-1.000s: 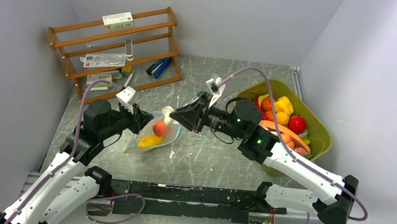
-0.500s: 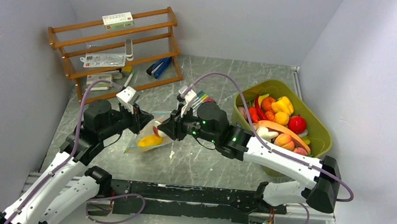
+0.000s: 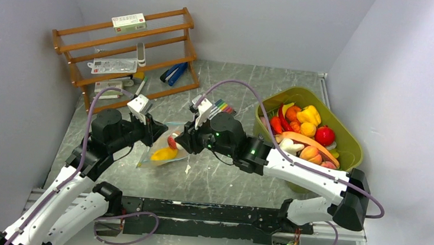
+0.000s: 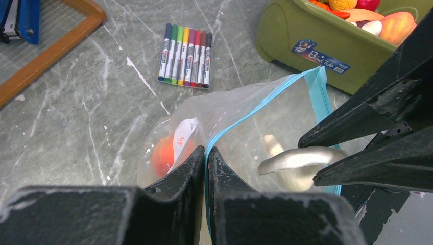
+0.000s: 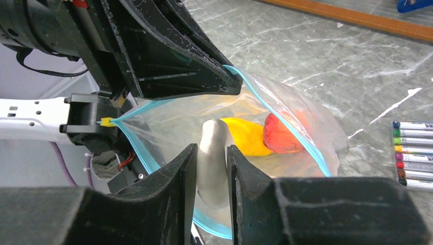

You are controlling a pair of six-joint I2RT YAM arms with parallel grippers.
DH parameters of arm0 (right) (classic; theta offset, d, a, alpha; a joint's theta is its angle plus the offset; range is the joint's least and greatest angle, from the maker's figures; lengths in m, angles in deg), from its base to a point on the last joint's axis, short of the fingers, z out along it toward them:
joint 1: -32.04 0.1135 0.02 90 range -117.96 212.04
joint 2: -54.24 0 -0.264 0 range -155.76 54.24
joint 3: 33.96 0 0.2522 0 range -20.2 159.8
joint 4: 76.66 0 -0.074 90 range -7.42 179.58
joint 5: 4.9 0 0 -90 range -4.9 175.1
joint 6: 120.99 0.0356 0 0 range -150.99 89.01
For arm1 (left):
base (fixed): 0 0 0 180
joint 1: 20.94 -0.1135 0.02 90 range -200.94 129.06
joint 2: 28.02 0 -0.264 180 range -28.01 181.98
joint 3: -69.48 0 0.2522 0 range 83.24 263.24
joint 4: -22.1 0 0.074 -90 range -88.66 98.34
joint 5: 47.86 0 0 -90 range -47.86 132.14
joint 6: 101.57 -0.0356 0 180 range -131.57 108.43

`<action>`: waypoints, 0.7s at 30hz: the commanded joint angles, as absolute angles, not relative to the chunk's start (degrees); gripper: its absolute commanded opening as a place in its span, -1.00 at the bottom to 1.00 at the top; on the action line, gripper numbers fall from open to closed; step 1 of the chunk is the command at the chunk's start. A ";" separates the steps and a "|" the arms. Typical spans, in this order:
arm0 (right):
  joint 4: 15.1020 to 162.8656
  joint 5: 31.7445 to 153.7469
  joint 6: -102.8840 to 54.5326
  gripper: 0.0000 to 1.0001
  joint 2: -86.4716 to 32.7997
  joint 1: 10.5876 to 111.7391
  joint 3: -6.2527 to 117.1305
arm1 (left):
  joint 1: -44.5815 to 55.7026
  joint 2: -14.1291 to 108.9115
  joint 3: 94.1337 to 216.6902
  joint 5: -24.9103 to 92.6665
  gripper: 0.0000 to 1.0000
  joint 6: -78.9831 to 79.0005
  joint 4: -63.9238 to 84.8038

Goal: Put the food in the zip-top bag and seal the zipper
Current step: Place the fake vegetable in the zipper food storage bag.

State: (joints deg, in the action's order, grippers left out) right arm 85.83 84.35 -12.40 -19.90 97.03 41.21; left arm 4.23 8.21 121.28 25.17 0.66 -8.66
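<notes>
At the far left stands a brown wooden slatted shelf rack (image 4: 51,53). Next to it, the left gripper (image 4: 206,152) has its two black fingers pressed together on the thin teal-blue zipper strip (image 4: 320,94), pinching one lip of the clear floppy zip-top bag (image 3: 151,159) and holding it lifted. The bag's mouth gapes toward the right arm, while its lower end rests on the grey marbled table (image 4: 76,112). Inside the bag lie a yellow toy fruit (image 5: 250,135) and, touching it, an orange-red toy fruit (image 5: 281,135). A white label (image 4: 183,140) shows on the plastic over the orange-red one.

The right gripper (image 5: 212,150) reaches into the open mouth, its fingers clamped narrowly on a glossy white toy vegetable (image 5: 213,133). That piece hangs between the bag's two lips, just above the yellow fruit.

Farther right, a row of coloured marker pens (image 4: 185,55) lies flat on the table just beyond the bag. At the far right sits an olive-green plastic tub (image 4: 283,30), which holds a heap of yellow, orange, red and white toy fruits and vegetables (image 3: 310,116).
</notes>
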 commanded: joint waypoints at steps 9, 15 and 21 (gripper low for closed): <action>84.26 83.62 -11.31 -0.29 -19.21 97.44 45.45 | 3.90 8.58 121.82 24.87 -0.86 0.21 -8.11; 82.57 82.73 -9.98 -0.28 -17.65 97.46 46.95 | 3.99 8.20 121.60 24.77 -0.86 0.21 -8.11; 76.78 77.37 -11.00 -0.26 -15.81 97.41 50.53 | 3.94 8.28 121.74 25.17 -0.86 0.30 -8.20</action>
State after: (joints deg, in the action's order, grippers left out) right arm 81.07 82.38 -10.52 -18.20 97.05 46.83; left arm 4.23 8.69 121.28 25.17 0.66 -8.64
